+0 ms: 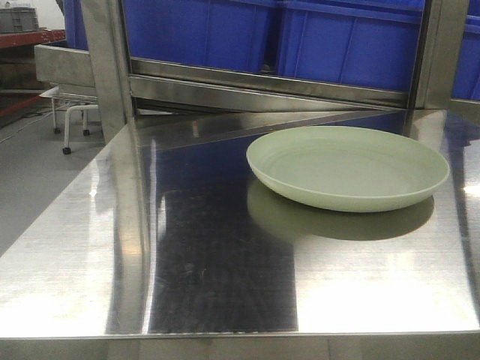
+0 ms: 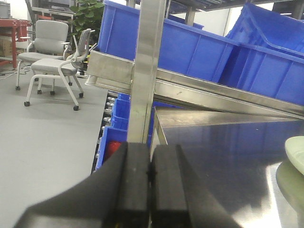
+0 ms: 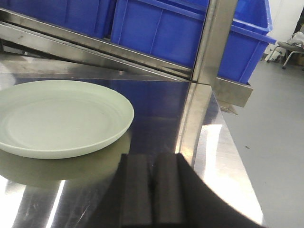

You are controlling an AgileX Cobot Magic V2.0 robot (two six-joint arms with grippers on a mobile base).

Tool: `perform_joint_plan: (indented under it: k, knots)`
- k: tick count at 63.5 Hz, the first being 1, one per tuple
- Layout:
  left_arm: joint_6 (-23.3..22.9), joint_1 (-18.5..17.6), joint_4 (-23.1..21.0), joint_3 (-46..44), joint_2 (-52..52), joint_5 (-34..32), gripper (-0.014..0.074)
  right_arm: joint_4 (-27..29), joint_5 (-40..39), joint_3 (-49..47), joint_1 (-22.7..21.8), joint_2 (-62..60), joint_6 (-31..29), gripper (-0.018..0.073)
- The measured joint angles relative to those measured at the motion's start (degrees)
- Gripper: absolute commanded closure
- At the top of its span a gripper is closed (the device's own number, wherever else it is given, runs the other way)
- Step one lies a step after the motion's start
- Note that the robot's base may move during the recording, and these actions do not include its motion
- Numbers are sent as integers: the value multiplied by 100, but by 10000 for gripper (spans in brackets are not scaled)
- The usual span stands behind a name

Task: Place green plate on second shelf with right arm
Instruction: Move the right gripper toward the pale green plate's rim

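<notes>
Now right tool and left tool point level, pads together, empty; green plate rests on steel shelf.

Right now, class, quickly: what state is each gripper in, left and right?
Left gripper: closed, holding nothing.
Right gripper: closed, holding nothing; the green plate lies free on the shelf.

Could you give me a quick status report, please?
Left gripper shut, empty. Right gripper shut, empty. Green plate flat on steel shelf. Nothing blocking it.
</notes>
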Motion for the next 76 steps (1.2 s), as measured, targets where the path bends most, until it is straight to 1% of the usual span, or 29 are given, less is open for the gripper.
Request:
perform_joint_plan:
  k: [4, 11, 18, 22, 27, 32, 42, 51, 64, 76]
  knots:
    - [0, 0, 0, 0, 0, 0, 466, 0, -152, 0, 0, 0, 0, 510]
    - [0, 0, 0, 0, 0, 0, 466, 0, -651, 0, 0, 0, 0, 510]
    - [0, 0, 0, 0, 0, 0, 466, 219, -1028, 0, 0, 0, 0, 510]
    - [0, 0, 0, 0, 0, 0, 466, 510, -1204, 0, 0, 0, 220, 510]
    - [0, 0, 0, 0, 0, 0, 466, 707, -1241, 0, 0, 0, 552, 510]
    - [0, 0, 0, 0, 0, 0, 466, 732, -1058, -93, 0, 0, 713, 510]
    - [0, 0, 0, 0, 0, 0, 466, 745, -770, -464, 0, 13, 788, 510]
    - [0, 0, 0, 0, 0, 0, 466, 745, -703, -923, 0, 450, 867, 510]
    - [0, 0, 0, 0, 0, 0, 466, 745, -473, -1986, 0, 1851, 876, 510]
    - [0, 0, 0, 0, 0, 0, 466, 745, 273, -2941, 0, 3487, 876, 510]
